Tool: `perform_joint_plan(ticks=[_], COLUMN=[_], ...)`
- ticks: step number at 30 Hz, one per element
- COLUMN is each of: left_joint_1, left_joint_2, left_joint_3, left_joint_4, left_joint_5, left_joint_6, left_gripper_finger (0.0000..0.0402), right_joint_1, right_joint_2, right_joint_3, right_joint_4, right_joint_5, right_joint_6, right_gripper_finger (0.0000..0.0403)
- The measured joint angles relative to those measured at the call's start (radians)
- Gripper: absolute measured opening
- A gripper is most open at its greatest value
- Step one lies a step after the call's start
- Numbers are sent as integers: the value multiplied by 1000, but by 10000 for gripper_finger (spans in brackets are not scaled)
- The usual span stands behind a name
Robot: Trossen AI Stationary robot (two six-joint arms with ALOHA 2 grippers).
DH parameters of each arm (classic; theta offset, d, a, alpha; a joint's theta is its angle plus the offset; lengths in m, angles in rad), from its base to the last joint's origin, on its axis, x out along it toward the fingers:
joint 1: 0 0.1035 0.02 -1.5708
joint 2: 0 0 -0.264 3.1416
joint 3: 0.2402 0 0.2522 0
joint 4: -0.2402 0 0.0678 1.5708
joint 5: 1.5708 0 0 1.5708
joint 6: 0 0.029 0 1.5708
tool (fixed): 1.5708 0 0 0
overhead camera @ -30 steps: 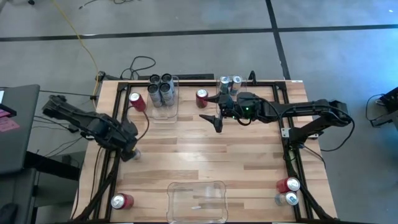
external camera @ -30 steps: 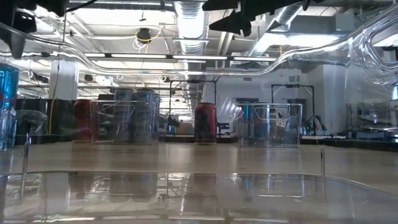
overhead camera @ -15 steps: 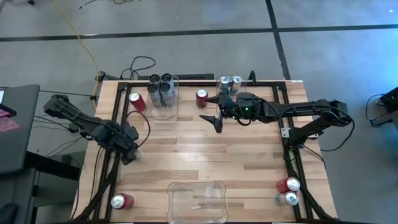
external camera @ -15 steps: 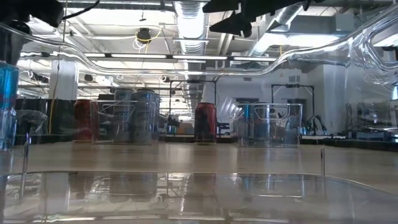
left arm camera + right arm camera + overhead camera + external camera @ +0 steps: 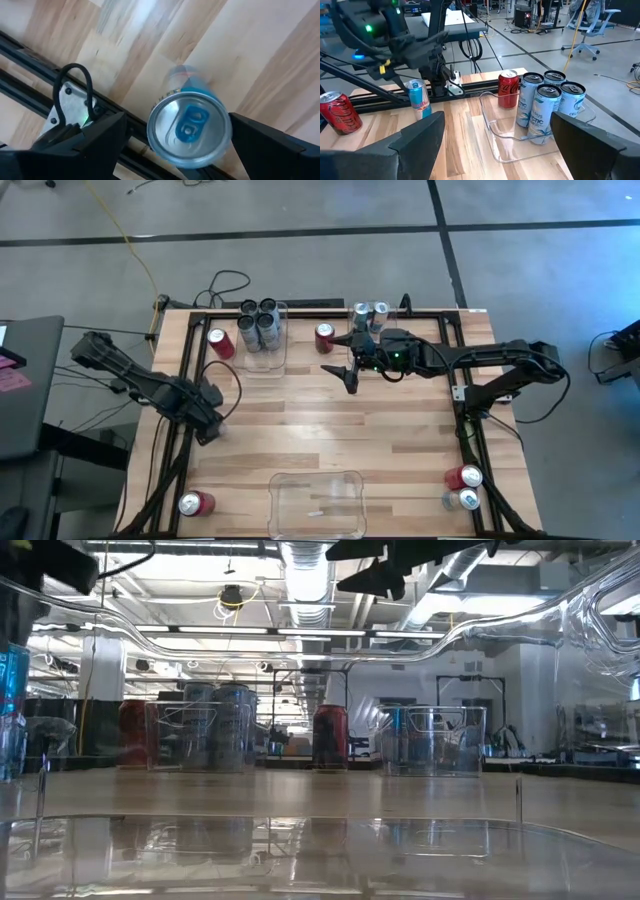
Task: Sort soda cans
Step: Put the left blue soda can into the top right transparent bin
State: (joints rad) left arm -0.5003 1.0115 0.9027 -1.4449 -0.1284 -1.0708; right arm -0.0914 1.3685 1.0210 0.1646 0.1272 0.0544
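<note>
Blue-and-silver, the soda can (image 5: 190, 128) stands upright on the tabletop (image 5: 330, 430) between the left gripper (image 5: 175, 145)'s spread fingers (image 5: 75, 142), unclamped, and a lopsided squeeze could tip it, while the right gripper (image 5: 348, 376) waits, fingers apart, over mid-table.

Soda cans (image 5: 259, 326) stand upright in scattered groups (red, dark, silver-blue).

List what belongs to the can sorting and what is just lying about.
Job: blue can between fingers of the open left tool; red cans; binned cans; clear bins; right tool, open, mid-table.
Lying about: yellow cable; black cables; office chair.
</note>
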Motion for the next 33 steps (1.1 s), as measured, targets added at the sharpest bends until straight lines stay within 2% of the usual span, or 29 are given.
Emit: perform_joint_plan(ticks=[7, 10, 14, 15, 22, 29, 33], left_joint_1=[7, 17, 36, 40, 90, 247, 339], left_joint_2=[1, 1, 3, 3, 3, 28, 106], left_joint_3=[-45, -45, -45, -45, -45, -44, -29], left_joint_4=[57, 94, 121, 120, 146, 350, 462], left_joint_5=[18, 13, 15, 19, 11, -3, 2], left_joint_6=[33, 60, 76, 76, 124, 345, 491], left_gripper_finger=[331, 297, 232, 227, 227, 227, 228], right_joint_1=[0, 0, 1, 1, 6, 25, 56], right_joint_2=[0, 0, -6, -8, -50, -74, -72], right_joint_3=[0, 0, 0, 0, 0, 1, 1], right_joint_4=[8, 26, 26, 23, -41, -266, -378], right_joint_5=[0, 0, 1, 2, 6, 6, 6], right_joint_6=[1, 22, 30, 37, 51, 114, 165], right_gripper_finger=[380, 380, 380, 380, 379, 379, 379])
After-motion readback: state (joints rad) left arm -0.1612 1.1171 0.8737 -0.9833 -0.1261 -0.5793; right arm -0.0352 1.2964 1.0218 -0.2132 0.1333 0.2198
